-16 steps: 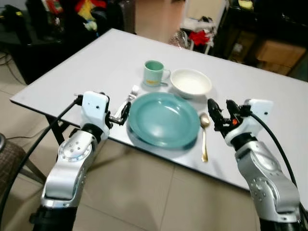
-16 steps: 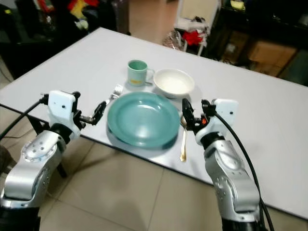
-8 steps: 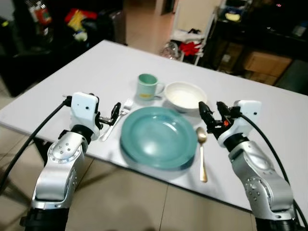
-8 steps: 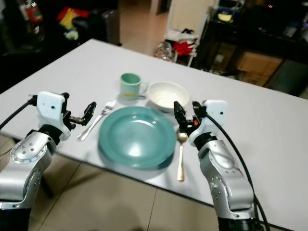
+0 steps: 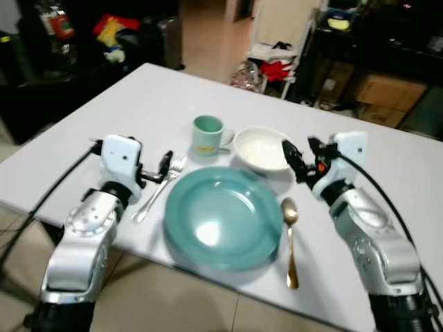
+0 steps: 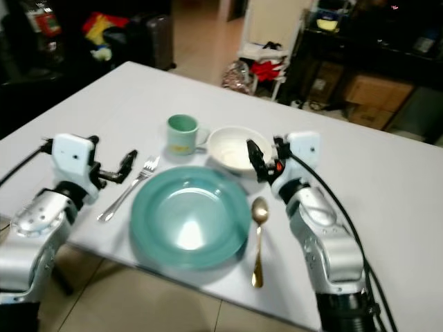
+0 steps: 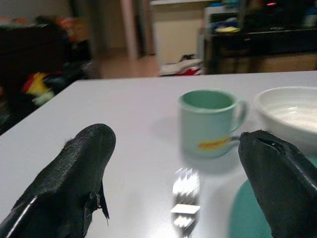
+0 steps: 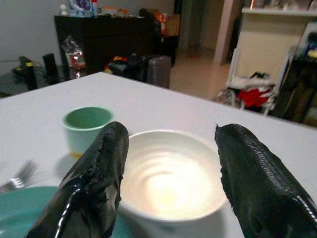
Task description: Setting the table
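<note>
A teal plate (image 5: 223,218) lies near the white table's front edge. A silver fork (image 5: 159,188) lies left of it and a gold spoon (image 5: 289,238) right of it. Behind the plate stand a green mug (image 5: 208,133) and a white bowl (image 5: 261,149). My left gripper (image 5: 166,166) hovers open over the fork's tines, holding nothing; the left wrist view looks between its fingers (image 7: 74,173) at the mug (image 7: 210,121). My right gripper (image 5: 299,151) is open and empty at the bowl's right rim, and its wrist view faces the bowl (image 8: 171,178).
The white table (image 5: 138,97) stretches far back and to the right. Tiled floor (image 5: 166,311) lies below its front edge. Beyond the table are dark furniture and clutter (image 5: 111,31), with cardboard boxes (image 5: 377,90) at the back right.
The whole view has shifted, so the camera moved. Relative to the dishes, both grippers went forward: the left from the plate's edge to the fork's tines, the right from the spoon to the bowl.
</note>
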Robot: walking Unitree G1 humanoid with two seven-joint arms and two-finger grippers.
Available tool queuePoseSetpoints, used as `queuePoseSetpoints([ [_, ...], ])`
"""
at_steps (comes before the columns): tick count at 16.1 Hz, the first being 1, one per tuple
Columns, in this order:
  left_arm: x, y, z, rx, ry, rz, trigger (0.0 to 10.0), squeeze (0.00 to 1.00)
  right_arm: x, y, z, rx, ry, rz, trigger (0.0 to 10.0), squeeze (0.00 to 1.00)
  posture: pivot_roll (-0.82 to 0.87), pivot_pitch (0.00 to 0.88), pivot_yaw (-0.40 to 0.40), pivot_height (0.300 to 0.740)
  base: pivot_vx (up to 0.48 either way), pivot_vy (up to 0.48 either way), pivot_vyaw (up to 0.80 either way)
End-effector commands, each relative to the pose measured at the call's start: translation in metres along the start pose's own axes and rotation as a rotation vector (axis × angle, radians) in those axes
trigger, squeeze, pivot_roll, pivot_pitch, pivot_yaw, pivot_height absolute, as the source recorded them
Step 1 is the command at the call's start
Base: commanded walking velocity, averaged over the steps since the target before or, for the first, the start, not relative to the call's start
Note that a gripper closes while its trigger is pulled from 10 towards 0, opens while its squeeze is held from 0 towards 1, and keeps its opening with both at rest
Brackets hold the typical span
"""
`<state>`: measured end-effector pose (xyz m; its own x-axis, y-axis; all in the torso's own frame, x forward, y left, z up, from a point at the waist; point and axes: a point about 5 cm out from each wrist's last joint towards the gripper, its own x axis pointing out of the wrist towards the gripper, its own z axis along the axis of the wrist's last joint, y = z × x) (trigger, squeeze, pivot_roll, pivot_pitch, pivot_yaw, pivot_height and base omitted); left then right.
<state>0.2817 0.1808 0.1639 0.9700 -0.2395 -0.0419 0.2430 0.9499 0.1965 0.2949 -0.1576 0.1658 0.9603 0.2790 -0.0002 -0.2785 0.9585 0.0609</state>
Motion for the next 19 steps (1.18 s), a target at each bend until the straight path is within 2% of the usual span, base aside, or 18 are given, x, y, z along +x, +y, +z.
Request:
queuePoseSetpoints([
  [1,0.003,-0.013,0.005,0.000,-0.014,-0.068,10.0,0.00,0.000,-0.015,-0.003,-0.033,0.027,-0.029,10.0,1.00,-0.01,0.000,-0.090,0.740,0.000,0.000,0.00],
  [4,0.001,-0.013,0.010,0.039,-0.020,-0.138,10.0,0.00,0.036,-0.021,-0.005,-0.138,0.135,0.098,10.0,1.00,-0.01,0.000,-0.075,0.740,0.000,0.000,0.00],
  [6,-0.001,-0.012,0.012,0.053,-0.021,-0.180,10.0,0.00,0.047,-0.024,-0.009,-0.184,0.188,0.142,10.0,1.00,0.00,0.000,-0.065,0.740,0.000,0.000,0.00],
  [8,-0.009,-0.010,0.020,0.082,0.003,-0.308,10.0,0.00,0.071,-0.033,-0.005,-0.238,0.252,0.186,10.0,1.00,0.02,0.000,-0.049,0.740,0.000,0.000,0.00],
  [9,-0.010,-0.010,0.021,0.087,0.007,-0.325,10.0,0.00,0.075,-0.033,-0.003,-0.242,0.260,0.198,10.0,1.00,0.02,0.000,-0.049,0.740,0.000,0.000,0.00],
  [10,-0.015,-0.008,0.024,0.104,0.026,-0.373,10.0,0.00,0.084,-0.026,-0.003,-0.249,0.293,0.272,10.0,1.00,0.04,0.000,-0.046,0.740,0.000,0.000,0.00],
  [11,-0.016,-0.008,0.024,0.106,0.031,-0.383,10.0,0.00,0.086,-0.024,-0.003,-0.253,0.301,0.295,10.0,1.00,0.04,0.000,-0.046,0.740,0.000,0.000,0.00],
  [12,-0.024,-0.009,0.026,0.114,0.050,-0.430,10.0,0.00,0.094,-0.012,-0.002,-0.286,0.326,0.385,10.0,1.00,0.06,0.000,-0.051,0.740,0.000,0.000,0.00],
  [13,-0.028,-0.009,0.028,0.114,0.062,-0.451,10.0,0.00,0.097,-0.009,-0.001,-0.289,0.335,0.404,10.0,1.00,0.07,0.000,-0.056,0.740,0.000,0.000,0.00],
  [15,-0.034,-0.010,0.031,0.111,0.075,-0.480,10.0,0.00,0.101,-0.008,-0.003,-0.367,0.369,0.390,10.0,1.00,0.09,0.000,-0.059,0.740,0.000,0.000,0.00],
  [16,-0.037,-0.009,0.032,0.116,0.083,-0.487,10.0,0.00,0.103,-0.007,-0.004,-0.393,0.385,0.385,10.0,0.27,0.09,0.000,-0.063,0.740,0.000,0.000,0.00],
  [17,-0.038,-0.008,0.032,0.119,0.092,-0.486,10.0,0.00,0.103,-0.005,-0.008,-0.412,0.407,0.389,10.0,0.00,0.10,0.000,-0.064,0.740,0.000,0.000,0.00],
  [18,-0.040,-0.008,0.032,0.119,0.099,-0.485,10.0,0.00,0.102,-0.003,-0.013,-0.444,0.432,0.403,9.7,0.00,0.10,0.000,-0.067,0.740,0.000,0.000,0.00],
  [19,-0.040,-0.008,0.032,0.121,0.102,-0.485,10.0,0.00,0.102,-0.003,-0.016,-0.473,0.449,0.406,3.4,0.00,0.10,0.000,-0.069,0.740,0.000,0.000,0.00],
])
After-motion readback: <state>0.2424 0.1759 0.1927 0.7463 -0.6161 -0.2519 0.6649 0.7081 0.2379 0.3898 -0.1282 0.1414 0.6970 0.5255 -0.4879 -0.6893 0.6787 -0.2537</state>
